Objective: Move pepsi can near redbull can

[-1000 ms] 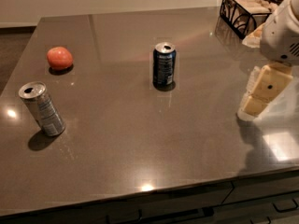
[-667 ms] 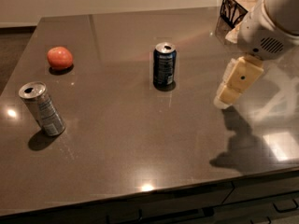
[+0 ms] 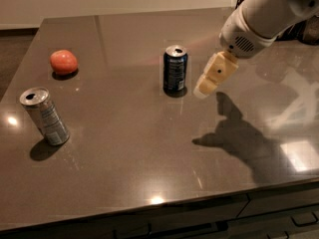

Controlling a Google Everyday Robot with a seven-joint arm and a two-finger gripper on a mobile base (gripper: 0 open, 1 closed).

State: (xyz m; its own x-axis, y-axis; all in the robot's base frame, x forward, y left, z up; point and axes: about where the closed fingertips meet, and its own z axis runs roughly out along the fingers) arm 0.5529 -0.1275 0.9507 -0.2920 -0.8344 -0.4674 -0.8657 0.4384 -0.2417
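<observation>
The pepsi can (image 3: 175,69), short and dark blue with a silver top, stands upright near the middle of the dark table (image 3: 129,133). The redbull can (image 3: 44,116), slim and silver-grey, stands at the left front of the table and leans a little. My gripper (image 3: 212,77) hangs from the white arm (image 3: 264,14) that comes in from the upper right. It is just to the right of the pepsi can, above the table, and holds nothing that I can see.
A red-orange round fruit (image 3: 64,61) lies at the far left of the table. A dark wire basket (image 3: 299,26) sits at the far right corner, partly behind the arm. The table's front edge runs along the bottom.
The arm and gripper have moved left across the table, from the right edge to just beside the pepsi can. The cans and the fruit have not moved.
</observation>
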